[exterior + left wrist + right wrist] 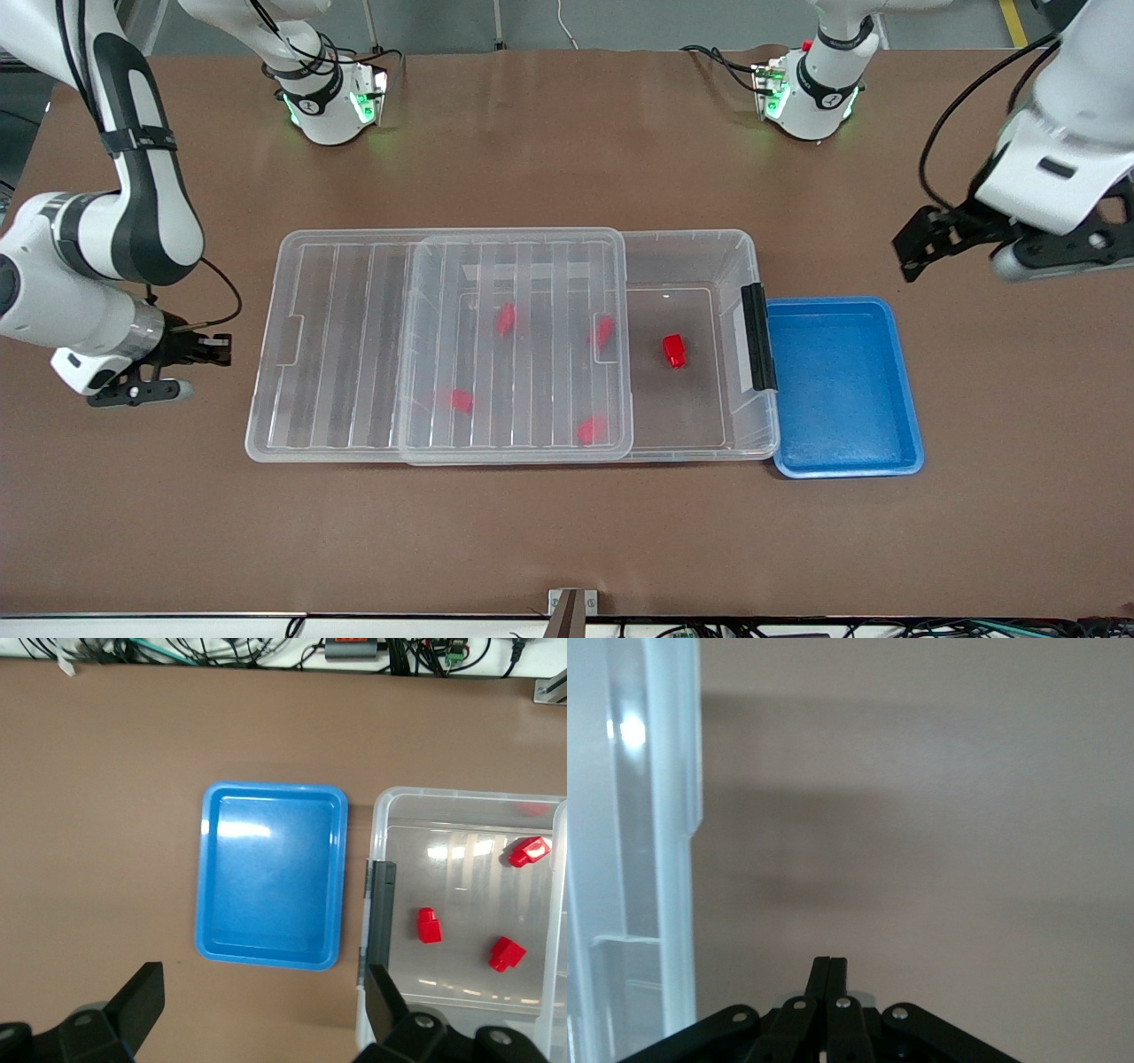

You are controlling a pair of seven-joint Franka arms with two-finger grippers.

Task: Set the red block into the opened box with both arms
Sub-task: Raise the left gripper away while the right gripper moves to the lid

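The clear box [744, 257] lies mid-table. Its ribbed lid [337, 346] is slid toward the right arm's end, leaving the end by the black clip [758, 337] uncovered. One red block [675, 351] [430, 926] rests on the box floor in that uncovered part. Several more red blocks [506, 319] show through the lid. My left gripper [905, 257] [264, 983] hangs open and empty over bare table near the blue tray. My right gripper [223, 348] [830, 961] is shut on nothing, well above the table beside the lid's outer end [673, 859].
A blue tray [895, 381] [270, 877] sits empty against the box's clip end, toward the left arm's end. Cables and a bracket [571, 607] line the table edge nearest the front camera. Brown tabletop surrounds the box.
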